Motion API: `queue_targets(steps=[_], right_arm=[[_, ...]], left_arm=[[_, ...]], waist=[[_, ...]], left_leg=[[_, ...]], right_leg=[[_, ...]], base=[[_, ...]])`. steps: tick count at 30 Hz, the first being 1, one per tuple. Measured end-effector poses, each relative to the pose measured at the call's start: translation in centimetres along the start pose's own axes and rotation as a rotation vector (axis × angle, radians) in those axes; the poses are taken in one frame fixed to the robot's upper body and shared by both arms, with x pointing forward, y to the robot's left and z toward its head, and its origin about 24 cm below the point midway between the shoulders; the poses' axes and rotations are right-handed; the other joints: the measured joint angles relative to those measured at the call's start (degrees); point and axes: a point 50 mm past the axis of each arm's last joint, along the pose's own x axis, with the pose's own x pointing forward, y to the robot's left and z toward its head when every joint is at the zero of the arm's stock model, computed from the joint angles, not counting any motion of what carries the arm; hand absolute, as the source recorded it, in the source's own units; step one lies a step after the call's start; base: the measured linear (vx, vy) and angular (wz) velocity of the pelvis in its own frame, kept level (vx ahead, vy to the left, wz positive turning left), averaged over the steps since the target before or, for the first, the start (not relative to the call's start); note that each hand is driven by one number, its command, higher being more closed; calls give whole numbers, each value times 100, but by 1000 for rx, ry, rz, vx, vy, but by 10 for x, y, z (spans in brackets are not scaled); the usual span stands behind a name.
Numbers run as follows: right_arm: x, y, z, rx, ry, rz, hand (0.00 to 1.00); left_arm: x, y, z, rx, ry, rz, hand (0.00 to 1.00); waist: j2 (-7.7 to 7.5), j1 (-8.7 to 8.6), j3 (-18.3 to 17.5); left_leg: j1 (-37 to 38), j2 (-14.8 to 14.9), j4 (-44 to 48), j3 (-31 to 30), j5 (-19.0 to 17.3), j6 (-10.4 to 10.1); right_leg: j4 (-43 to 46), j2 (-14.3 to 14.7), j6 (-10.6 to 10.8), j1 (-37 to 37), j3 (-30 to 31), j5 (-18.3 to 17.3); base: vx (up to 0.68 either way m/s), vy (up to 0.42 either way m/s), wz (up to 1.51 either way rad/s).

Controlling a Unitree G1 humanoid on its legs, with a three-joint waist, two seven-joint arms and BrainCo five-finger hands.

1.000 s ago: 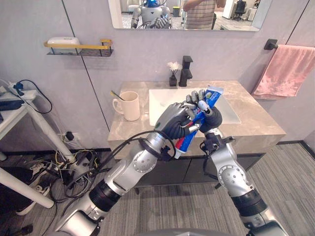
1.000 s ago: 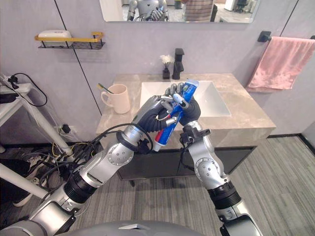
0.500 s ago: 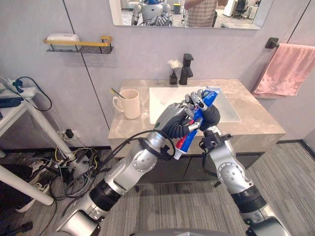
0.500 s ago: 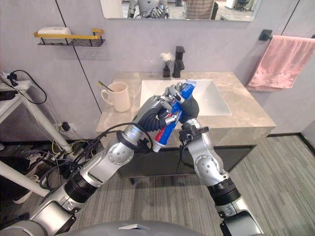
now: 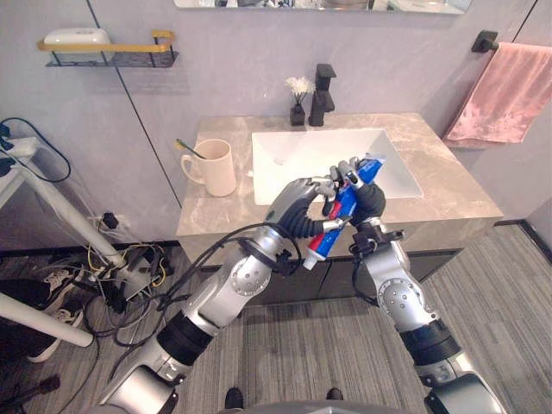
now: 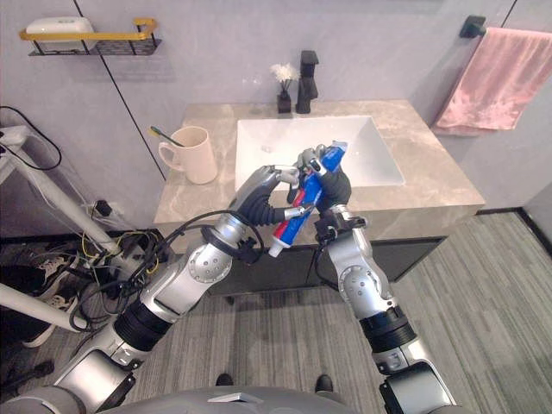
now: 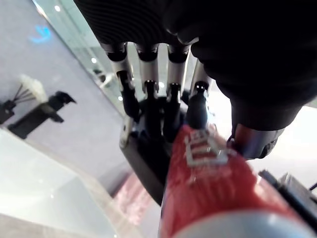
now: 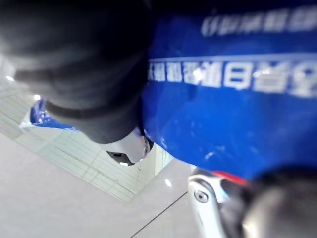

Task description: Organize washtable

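I hold the tube tilted in the air above the near edge of the surface, cap down. The right hand is clamped on its blue top and the left hand is letting go of it lower down, probably for a handover toward the mug at far left.

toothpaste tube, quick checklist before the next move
1. Right robot hand curled round the tube's blue upper part: ok.
2. Left robot hand letting go of its lower part: ok.
3. White cap on, pointing down: ok.
4. Mug upright, left of the basin: ok.
5. Room in the mug beside the toothbrush: cannot tell.
6. Tube over the mug: not ok, it is held in front of the basin.
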Motion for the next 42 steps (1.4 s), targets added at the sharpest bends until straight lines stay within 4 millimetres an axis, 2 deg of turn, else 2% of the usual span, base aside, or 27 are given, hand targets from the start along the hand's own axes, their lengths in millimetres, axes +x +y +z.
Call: queue_targets(steps=[5, 9, 13, 16, 20, 24, 26, 27, 29, 30, 32, 34, 38, 39, 40, 42], right_arm=[[-9, -31, 25, -19, -113, -149, 100], [-14, -40, 33, -26, -152, -187, 100], [-21, -50, 49, -33, -219, -238, 100], [-29, -59, 60, -41, -264, -289, 100], [-33, -63, 76, -71, -320, -308, 100], [-36, -67, 90, -96, -372, -339, 100], [-38, -70, 98, -111, -405, -366, 100], [-38, -71, 100, -122, -409, -375, 100], [-36, -73, 108, -138, -430, -397, 100], [-34, -74, 109, -135, -435, -403, 100], [-26, -76, 117, -140, -454, -425, 100], [-19, -73, 121, -159, -461, -422, 100], [-1, -71, 124, -184, -455, -428, 100], [8, -68, 125, -202, -444, -432, 100], [10, -67, 126, -211, -441, -431, 100], [22, -62, 132, -256, -424, -430, 100]], left_arm=[[5, 57, -27, 100, 109, 235, 0], [3, 68, -32, 135, 128, 262, 0], [-1, 97, -24, 167, 101, 381, 0], [-14, 115, -15, 206, 74, 458, 0], [-46, 133, -7, 260, 86, 539, 0], [-77, 143, -10, 309, 161, 586, 0], [-99, 149, -14, 349, 236, 623, 0], [-104, 151, -15, 357, 256, 631, 0], [-130, 154, -21, 365, 356, 697, 0], [-137, 154, -22, 357, 386, 718, 0], [-161, 148, -27, 291, 492, 771, 0], [-177, 141, -30, 238, 566, 813, 0], [-215, 121, -50, 129, 784, 899, 0], [-234, 111, -57, 93, 893, 934, 0], [-239, 107, -60, 78, 927, 948, 0], [-264, 89, -67, 24, 1072, 975, 0]], waist=[[38, -4, 85], [78, -7, 136], [91, -4, 327], [116, -2, 358], [170, 35, 419], [171, 168, 420], [171, 288, 421], [169, 317, 422], [166, 468, 423], [164, 480, 425], [155, 609, 430], [123, 713, 450], [81, 944, 475], [61, 1006, 488], [48, 1034, 496], [-29, 1104, 551]], left_leg=[[-82, 10, 1, 11, 6, -8], [-130, 13, 3, 23, 5, -8], [-134, 15, 3, 49, 5, -8], [-135, 15, 3, 50, 4, -9], [-136, 16, 2, 39, 4, -9], [-134, 14, 2, -45, 4, -9], [-136, 11, 1, -145, 6, -11], [-136, 7, 1, -183, 8, -13], [-145, 3, 0, -278, 9, -16], [-149, 3, 0, -308, 10, -17], [-235, -3, 0, -422, 30, -26], [-294, -6, 0, -523, 74, -30], [-301, -17, 0, -655, 84, -33], [-323, -21, -1, -691, 88, -31], [-336, -26, -1, -723, 91, -31], [-349, -30, -1, -829, 91, -30]], right_leg=[[2, 12, -12, -81, 4, 17], [2, 16, -24, -139, 11, 27], [-4, 18, -35, -155, 32, 50], [-14, 19, -35, -152, 32, 49], [-28, 19, -34, -138, 19, 50], [-57, 18, -35, -66, -50, 49], [-97, 11, -39, 13, -164, 42], [-124, 11, -39, 50, -193, 42], [-165, 7, -44, 122, -318, 33], [-168, 8, -42, 138, -338, 26], [-187, 8, -38, 152, -449, 20], [-197, 10, -37, 165, -564, 21], [-220, 8, -37, 261, -708, 12], [-226, 6, -36, 269, -753, 11], [-226, 2, -31, 276, -787, 2], [-225, 5, -28, 329, -894, -24]], base=[[0, 0, -1], [2, -1, -1], [-5, 1, -2], [0, 0, 0], [1, -1, 1], [0, -2, 11], [2, -5, 19], [0, -7, 24], [1, -8, 22], [4, -9, 24], [-5, -9, 31], [-1, -11, 29], [9, -5, 20], [1, -4, 13], [-1, -3, 21], [-8, -5, 25]])
